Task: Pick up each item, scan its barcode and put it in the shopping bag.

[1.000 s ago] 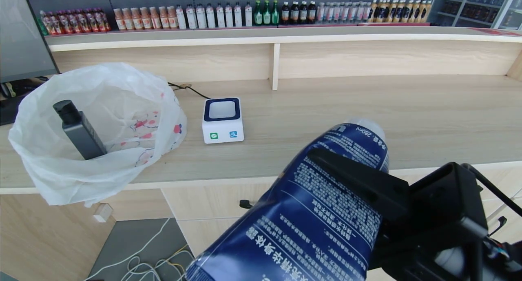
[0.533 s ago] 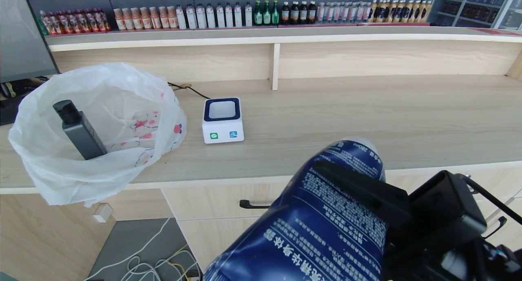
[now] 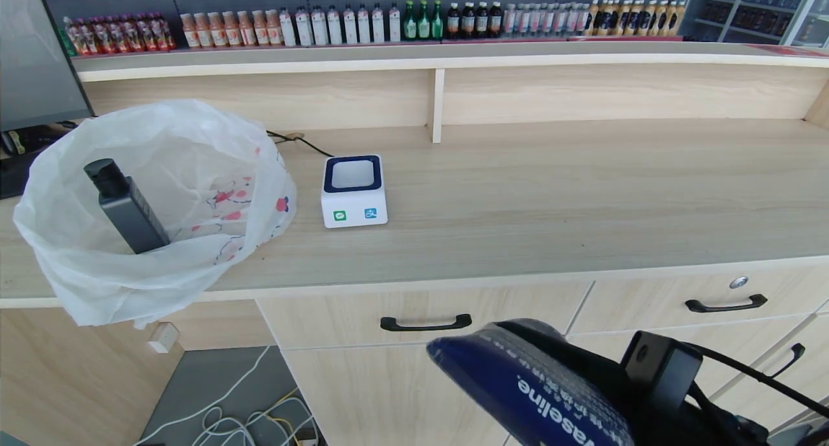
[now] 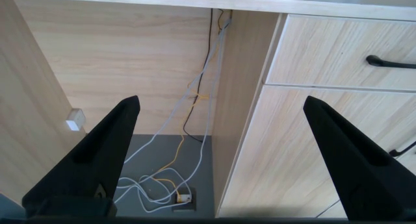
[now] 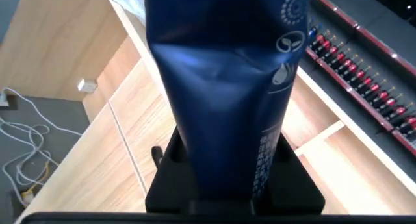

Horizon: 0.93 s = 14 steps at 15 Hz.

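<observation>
Counter point(image 3: 518, 193) of pale wood spans the head view, with drawer fronts point(image 3: 424, 316) below its front edge. On its left end slumps the white plastic shopping bag point(image 3: 194, 148), mouth open upward, overhanging the edge.

Next in size is the dark blue tube point(image 3: 518, 375), the item in hand. It is held low, in front of the drawers and below the counter's edge, well apart from both the bag and the scanner. The right gripper point(image 5: 227, 175) is clamped on it, one finger on each flat side near its end. The tube's long axis runs across the jaws, so its free end points back toward the robot and the head camera, not at the counter.

The white scanner point(image 3: 353, 190), a small box with a dark-rimmed window facing up, sits on the counter just beside the bag. It lies forward, higher, and to the left of the tube. The coming move probably turns on this: the right arm, the one carrying the tube, has to lift it over the counter edge and turn its barcode down onto that window.

A grey bottle point(image 3: 126, 206) already leans inside the bag.

The left gripper point(image 4: 221, 100) hangs low by the cabinet, jaws wide apart and empty.
</observation>
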{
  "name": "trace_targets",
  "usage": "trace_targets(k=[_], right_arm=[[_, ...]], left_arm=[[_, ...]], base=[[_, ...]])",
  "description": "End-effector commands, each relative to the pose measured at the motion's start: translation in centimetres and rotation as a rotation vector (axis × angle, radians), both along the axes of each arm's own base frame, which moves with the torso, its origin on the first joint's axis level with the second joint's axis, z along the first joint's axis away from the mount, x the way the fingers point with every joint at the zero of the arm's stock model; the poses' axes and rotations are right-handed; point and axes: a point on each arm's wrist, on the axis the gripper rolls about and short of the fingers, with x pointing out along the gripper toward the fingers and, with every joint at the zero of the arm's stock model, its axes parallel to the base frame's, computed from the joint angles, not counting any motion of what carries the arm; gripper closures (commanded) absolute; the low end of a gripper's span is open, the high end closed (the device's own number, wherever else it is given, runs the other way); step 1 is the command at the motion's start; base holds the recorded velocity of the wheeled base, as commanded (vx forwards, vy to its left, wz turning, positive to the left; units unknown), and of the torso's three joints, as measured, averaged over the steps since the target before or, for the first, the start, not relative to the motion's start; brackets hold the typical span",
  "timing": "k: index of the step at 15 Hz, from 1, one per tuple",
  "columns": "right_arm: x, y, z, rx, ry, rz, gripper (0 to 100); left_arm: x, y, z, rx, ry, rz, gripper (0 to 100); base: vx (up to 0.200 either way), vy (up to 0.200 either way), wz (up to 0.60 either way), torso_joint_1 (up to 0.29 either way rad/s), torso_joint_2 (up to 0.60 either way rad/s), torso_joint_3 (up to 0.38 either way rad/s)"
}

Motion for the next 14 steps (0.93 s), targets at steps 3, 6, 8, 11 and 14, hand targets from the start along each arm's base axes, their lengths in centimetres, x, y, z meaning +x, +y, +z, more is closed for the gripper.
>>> trace_targets(k=[3, 6, 8, 11, 14], right_arm=[[-0.6, -1.9, -1.2, 0.045, 0.17, 0.014, 100], [-1.4, -4.3, -1.0, 0.108, 0.222, -0.007, 100], [-1.3, -4.7, -1.2, 0.127, 0.26, -0.014, 100], [0.0, -5.7, -1.4, 0.165, 0.302, -0.11, 100], [1.1, -6.8, -0.4, 0.374, 0.429, -0.174, 100]], left_arm=[[0.0, 0.0, 0.0, 0.0, 0.0, 0.0, 0], [0.0, 0.0, 0.0, 0.0, 0.0, 0.0, 0], [0.0, 0.0, 0.0, 0.0, 0.0, 0.0, 0], [0.0, 0.0, 0.0, 0.0, 0.0, 0.0, 0], [0.0, 0.0, 0.0, 0.0, 0.0, 0.0, 0]], base=[[0.0, 0.0, 0.0, 0.0, 0.0, 0.0], [0.0, 0.0, 0.0, 0.0, 0.0, 0.0], [0.0, 0.0, 0.0, 0.0, 0.0, 0.0], [0.0, 0.0, 0.0, 0.0, 0.0, 0.0], [0.0, 0.0, 0.0, 0.0, 0.0, 0.0]])
